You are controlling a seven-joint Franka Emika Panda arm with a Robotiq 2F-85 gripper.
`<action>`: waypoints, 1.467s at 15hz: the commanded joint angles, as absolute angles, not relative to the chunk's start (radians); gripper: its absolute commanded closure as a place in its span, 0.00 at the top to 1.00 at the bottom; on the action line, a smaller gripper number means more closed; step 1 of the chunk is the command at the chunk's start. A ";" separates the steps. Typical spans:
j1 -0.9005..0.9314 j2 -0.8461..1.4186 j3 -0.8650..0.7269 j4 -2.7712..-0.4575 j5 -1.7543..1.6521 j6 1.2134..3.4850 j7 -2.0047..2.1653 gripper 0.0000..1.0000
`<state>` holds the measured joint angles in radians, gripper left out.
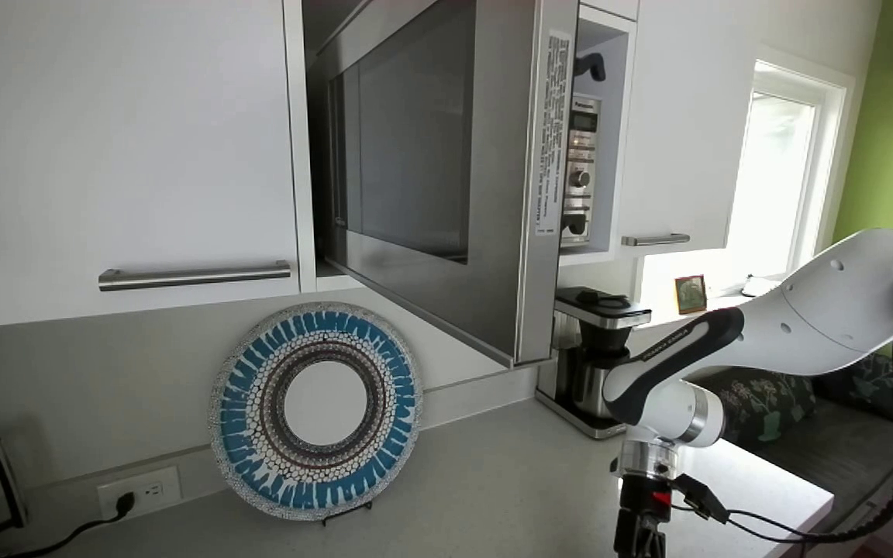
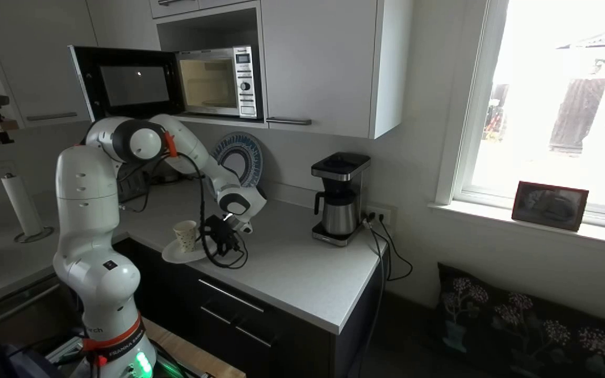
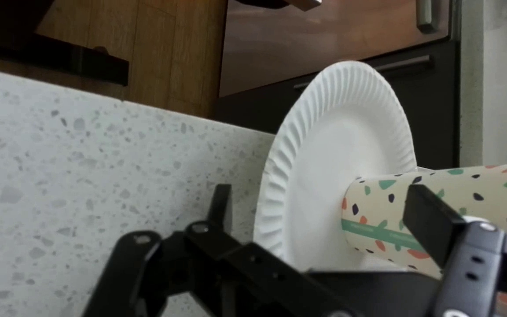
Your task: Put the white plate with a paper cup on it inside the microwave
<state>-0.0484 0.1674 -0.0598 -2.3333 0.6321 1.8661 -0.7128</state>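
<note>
The white plate [image 2: 172, 255] has a fluted rim and rests near the counter's front edge. In the wrist view the plate [image 3: 324, 149] appears sideways and seems to overhang that edge. The paper cup [image 2: 185, 234] stands upright on it; in the wrist view the cup [image 3: 376, 207] shows coloured specks and a green band. My gripper [image 3: 328, 215] is open, one finger toward the counter, the other in front of the cup; the near rim is hidden behind it. The gripper [image 2: 222, 235] is beside the plate, and low in an exterior view [image 1: 639, 535]. The microwave [image 2: 246, 86] has its door [image 1: 501, 178] wide open.
The microwave sits in a raised cabinet niche above the counter [image 2: 281, 262]. A coffee maker [image 2: 339, 210] stands at the back. A blue-rimmed decorative plate [image 1: 237, 411] leans on the wall. A paper towel holder [image 2: 21, 207] stands behind the arm.
</note>
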 commanded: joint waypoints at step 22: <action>-0.100 0.236 -0.056 -2.359 0.814 1.889 -0.660 0.50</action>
